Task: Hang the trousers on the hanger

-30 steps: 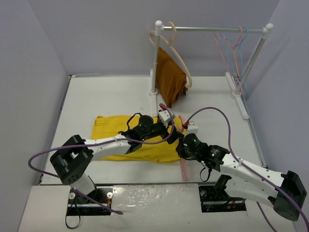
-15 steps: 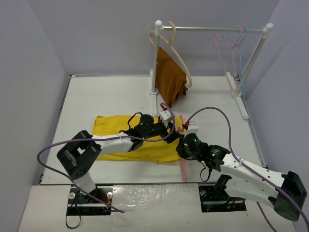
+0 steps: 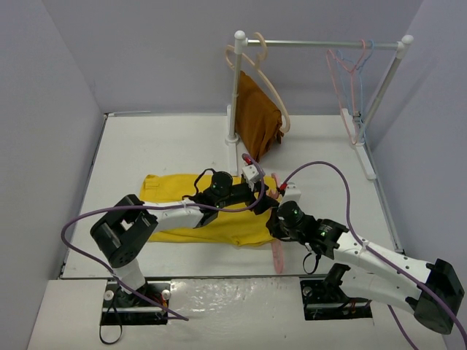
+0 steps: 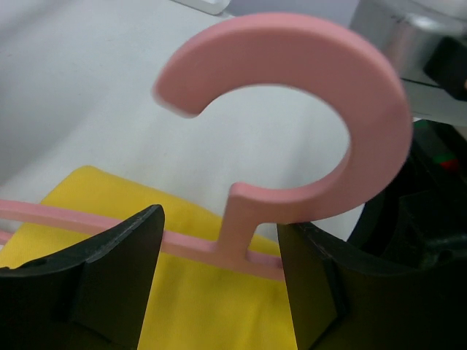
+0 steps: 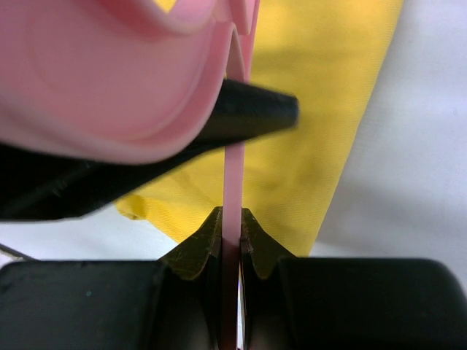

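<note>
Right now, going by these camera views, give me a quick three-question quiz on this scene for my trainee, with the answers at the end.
1. True or false: the right gripper is clamped on a thin bar of the pink hanger.
2. Which cloth lies beneath the hanger? A. yellow trousers B. a white towel C. a blue shirt
3. In the left wrist view, is the left gripper open or shut, and where does it stand?

Key:
1. True. Its fingertips pinch the bar with no gap.
2. A.
3. Open. Its fingers stand on either side of the hanger's neck, just below the hook.
</note>
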